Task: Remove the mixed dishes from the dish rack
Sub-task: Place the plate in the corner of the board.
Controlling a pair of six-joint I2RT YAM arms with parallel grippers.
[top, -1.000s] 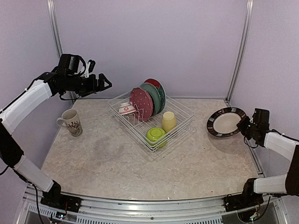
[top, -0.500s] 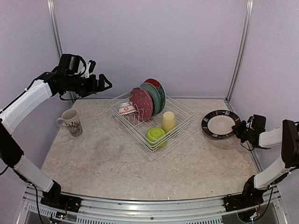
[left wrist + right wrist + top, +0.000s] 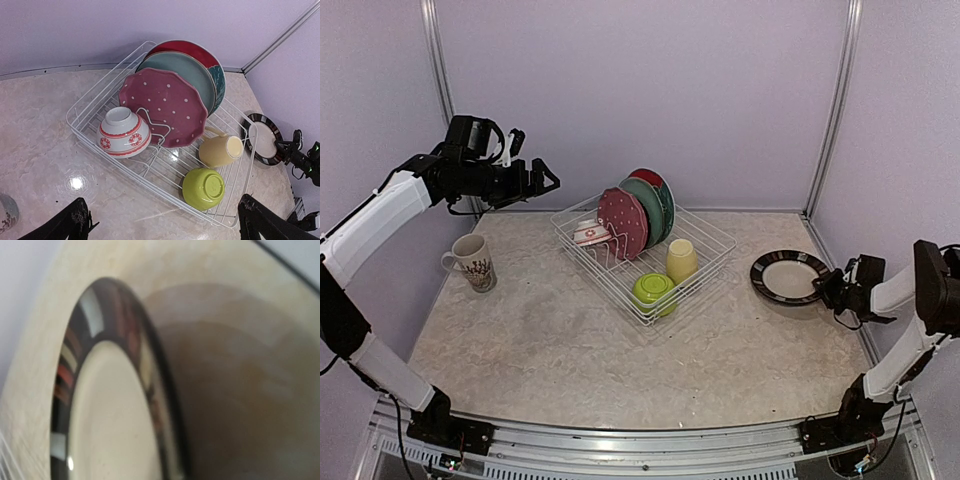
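Marbled surface (image 3: 570, 330) holds the rack (image 3: 712, 236), a dark plate (image 3: 788, 276) right of it. Left fingers (image 3: 76, 221) gape wide; right fingers (image 3: 831, 288) at the plate's rim, grip unclear.

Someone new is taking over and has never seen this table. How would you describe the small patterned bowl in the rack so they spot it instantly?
Find the white wire dish rack in the middle of the table. In its left corner, beside the pink dotted plate, a small bowl sits base up. It is white with red bands and red motifs, unlike the plain lime green bowl.
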